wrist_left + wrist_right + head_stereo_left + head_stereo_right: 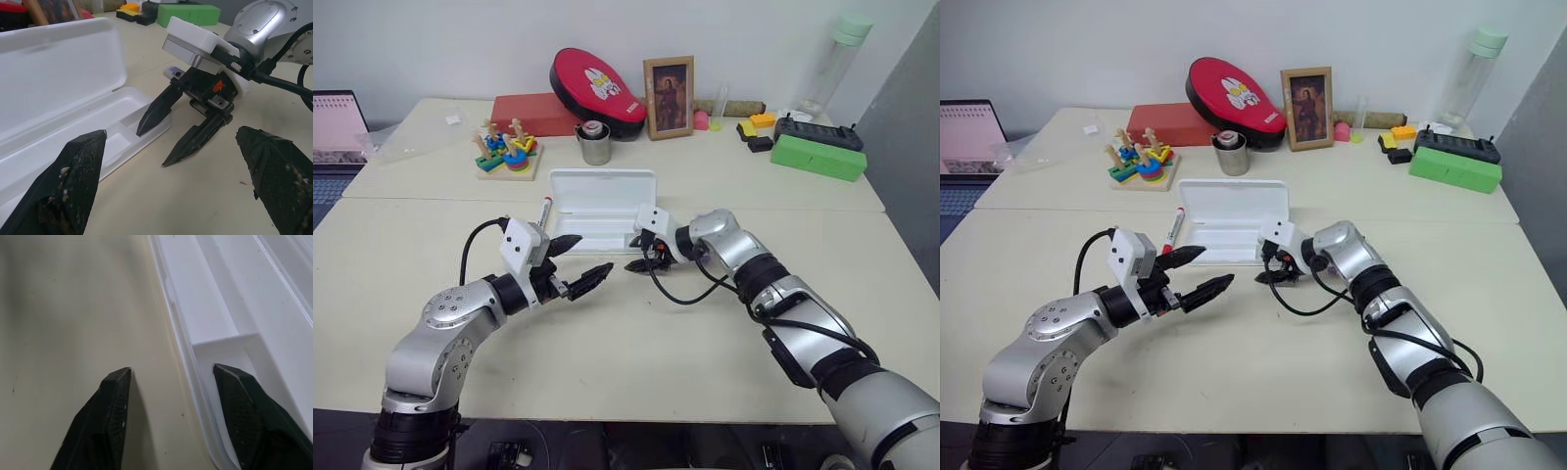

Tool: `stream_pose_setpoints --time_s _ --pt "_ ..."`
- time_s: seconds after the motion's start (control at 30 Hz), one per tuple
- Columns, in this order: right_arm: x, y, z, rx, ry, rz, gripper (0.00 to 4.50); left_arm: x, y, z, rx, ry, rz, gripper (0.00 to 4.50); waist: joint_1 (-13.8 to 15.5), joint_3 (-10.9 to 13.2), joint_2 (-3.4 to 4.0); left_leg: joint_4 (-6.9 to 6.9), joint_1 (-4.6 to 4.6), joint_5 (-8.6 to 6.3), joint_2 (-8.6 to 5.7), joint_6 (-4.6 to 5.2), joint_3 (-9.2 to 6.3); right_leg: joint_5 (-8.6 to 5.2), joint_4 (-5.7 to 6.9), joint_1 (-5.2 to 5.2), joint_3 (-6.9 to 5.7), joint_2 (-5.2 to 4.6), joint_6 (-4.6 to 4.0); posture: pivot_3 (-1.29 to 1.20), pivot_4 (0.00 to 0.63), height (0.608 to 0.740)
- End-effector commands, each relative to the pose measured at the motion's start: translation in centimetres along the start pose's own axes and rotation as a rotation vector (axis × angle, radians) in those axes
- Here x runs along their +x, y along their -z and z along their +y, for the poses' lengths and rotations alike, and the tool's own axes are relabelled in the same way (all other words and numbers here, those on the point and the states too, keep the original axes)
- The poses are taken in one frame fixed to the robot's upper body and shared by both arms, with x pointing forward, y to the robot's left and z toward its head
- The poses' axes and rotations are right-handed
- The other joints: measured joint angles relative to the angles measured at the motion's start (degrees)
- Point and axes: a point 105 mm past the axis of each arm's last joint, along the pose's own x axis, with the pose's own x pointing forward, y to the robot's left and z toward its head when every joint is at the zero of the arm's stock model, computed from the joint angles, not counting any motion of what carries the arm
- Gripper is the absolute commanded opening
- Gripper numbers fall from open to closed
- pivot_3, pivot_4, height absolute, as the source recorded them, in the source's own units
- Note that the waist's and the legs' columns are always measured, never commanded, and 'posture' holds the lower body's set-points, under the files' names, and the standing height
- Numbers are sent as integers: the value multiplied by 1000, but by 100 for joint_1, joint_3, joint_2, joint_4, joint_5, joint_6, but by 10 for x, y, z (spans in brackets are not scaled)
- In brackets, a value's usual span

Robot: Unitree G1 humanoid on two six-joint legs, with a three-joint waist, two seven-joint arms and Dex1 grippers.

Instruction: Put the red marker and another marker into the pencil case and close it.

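The pencil case (603,206) lies open on the worktop (607,352), lid laid back flat away from the robot, its long axis running side to side across the head views. Its tray is divided by low ribs and looks empty. The red marker (1173,228) lies on the worktop just beside the case's left end, its long axis pointing roughly away from the robot with a slight lean, red cap at the near end. A small lilac object, probably the purple marker (172,72), is partly visible on the worktop behind the right tool in the left wrist view; its orientation cannot be told.

The left tool (576,262) hovers near the front left corner of the case with fingers spread and nothing between them. The right tool (166,138) sits at the front right corner of the case, fingers parted and astride the tray's front wall, one tip over the tray and one over the worktop, pinching nothing.

Handling, as judged: the case is thin, light, stiff plastic, likely to slide when pushed; the lid is best closed by its free long edge. The markers are light, smooth and apt to roll; grip mid-barrel, across the long axis.
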Motion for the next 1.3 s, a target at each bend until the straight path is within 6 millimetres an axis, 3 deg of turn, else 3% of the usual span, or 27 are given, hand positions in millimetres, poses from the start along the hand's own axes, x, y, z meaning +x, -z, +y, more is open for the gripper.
stream_pose_setpoints --time_s 0.03,0.27,0.5,0.63,0.77,1.03,1.23,1.3 --pt "0 -6 0 -16 -13 -9 1723 -1 -13 3 22 -20 -56 4500 0 0 0 0 0 0 0 0 0 0 1 0 0 0 0 0 150 740" --pt "-4 -4 0 -24 -21 -14 36 0 -15 8 35 -45 -60 4500 1 0 0 0 0 0 0 0 0 0 0 0 0 0 0 0 150 740" --pt "-14 -12 5 -93 -20 -85 36 -12 -15 9 45 -39 -31 4500 2 0 0 0 0 0 0 0 0 0 0 -1 0 0 0 0 150 740" --pt "-22 -9 27 -156 -64 -121 36 -29 -3 7 27 -44 28 4500 4 1 1 -4 -1 0 0 0 1 0 -6 -1 1 -1 0 0 150 740" --pt "-31 7 61 -175 -147 -92 36 -43 8 5 5 -63 72 4500 11 2 3 -5 -2 0 0 0 0 -1 -5 -1 0 -1 0 0 150 740" --pt "-33 20 104 -158 -232 -67 36 -46 13 -5 -19 -36 104 4500 14 0 0 -1 8 0 1 0 3 -2 -7 7 4 -1 2 0 150 740" --pt "-28 18 106 -129 -206 -65 36 -46 12 -3 -21 -40 101 4500 4 0 -1 -1 10 0 1 0 2 -3 -7 7 4 0 2 0 150 740" --pt "-29 11 103 -124 -182 -92 419 -47 13 1 -31 -70 100 4500 2 0 -1 -1 10 0 2 0 2 -2 -7 7 4 0 1 0 150 740"
